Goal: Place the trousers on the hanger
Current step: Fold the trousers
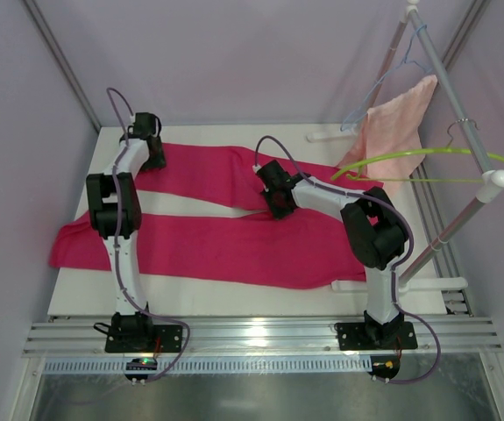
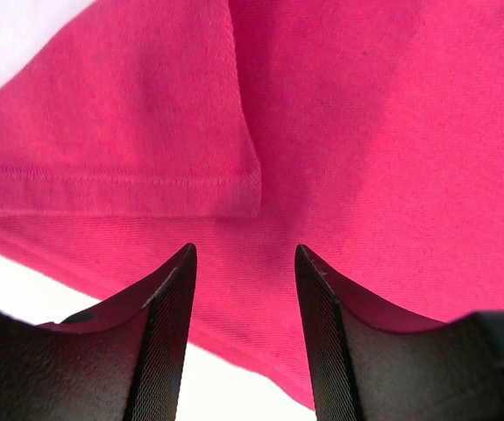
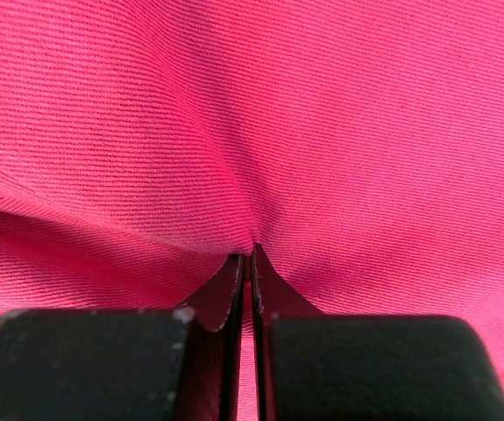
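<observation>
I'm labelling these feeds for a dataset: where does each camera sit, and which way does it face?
Top external: above and behind the arm bases, looking down on the table, the trousers and the hanger; both arms show whole.
Left wrist: on the left arm, facing down past the open left gripper at a trouser hem.
Right wrist: on the right arm, close over the fabric; the right gripper is shut, pinching a fold.
Shared: the wrist views and the top view all show the trousers.
</observation>
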You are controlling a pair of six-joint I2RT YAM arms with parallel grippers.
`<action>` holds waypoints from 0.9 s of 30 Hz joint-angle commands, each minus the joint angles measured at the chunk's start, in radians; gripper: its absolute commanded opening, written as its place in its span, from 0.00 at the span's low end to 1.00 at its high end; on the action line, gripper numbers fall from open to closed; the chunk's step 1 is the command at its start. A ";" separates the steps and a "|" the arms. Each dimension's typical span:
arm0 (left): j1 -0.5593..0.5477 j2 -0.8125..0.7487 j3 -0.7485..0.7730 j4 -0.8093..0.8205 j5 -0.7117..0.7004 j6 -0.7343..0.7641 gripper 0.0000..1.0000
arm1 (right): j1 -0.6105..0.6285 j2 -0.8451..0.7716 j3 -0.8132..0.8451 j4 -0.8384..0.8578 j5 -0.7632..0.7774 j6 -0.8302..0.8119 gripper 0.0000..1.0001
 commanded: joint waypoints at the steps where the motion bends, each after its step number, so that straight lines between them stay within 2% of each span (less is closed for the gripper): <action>1: -0.004 0.001 -0.005 0.101 -0.019 0.028 0.50 | -0.009 -0.035 -0.012 -0.041 0.003 -0.007 0.04; 6: -0.004 0.064 0.076 0.081 -0.136 0.022 0.49 | -0.008 -0.032 -0.015 -0.041 0.002 -0.012 0.04; 13: -0.005 0.086 0.107 0.095 -0.104 0.028 0.39 | -0.008 -0.023 -0.020 -0.041 0.005 -0.023 0.04; 15: -0.007 0.090 0.105 0.088 -0.114 0.027 0.31 | -0.008 -0.021 -0.015 -0.041 0.005 -0.023 0.04; 17: -0.007 0.086 0.104 0.086 -0.151 0.028 0.14 | -0.008 -0.023 -0.009 -0.041 0.000 -0.021 0.04; 18: -0.007 0.083 0.105 0.091 -0.173 0.031 0.10 | -0.008 -0.023 -0.010 -0.041 -0.002 -0.024 0.04; 19: -0.007 0.081 0.113 0.092 -0.202 0.034 0.03 | -0.008 -0.020 -0.009 -0.041 -0.002 -0.026 0.04; 20: -0.007 0.084 0.126 0.089 -0.287 0.039 0.01 | -0.008 -0.020 -0.007 -0.044 -0.002 -0.029 0.04; 23: 0.010 0.133 0.243 0.071 -0.450 0.085 0.00 | -0.008 -0.017 -0.013 -0.044 -0.003 -0.030 0.04; 25: 0.045 0.180 0.373 0.072 -0.483 0.140 0.00 | -0.008 -0.018 -0.020 -0.042 -0.014 -0.027 0.04; 27: 0.065 0.248 0.468 0.072 -0.539 0.169 0.05 | -0.006 -0.017 -0.023 -0.041 -0.050 -0.023 0.04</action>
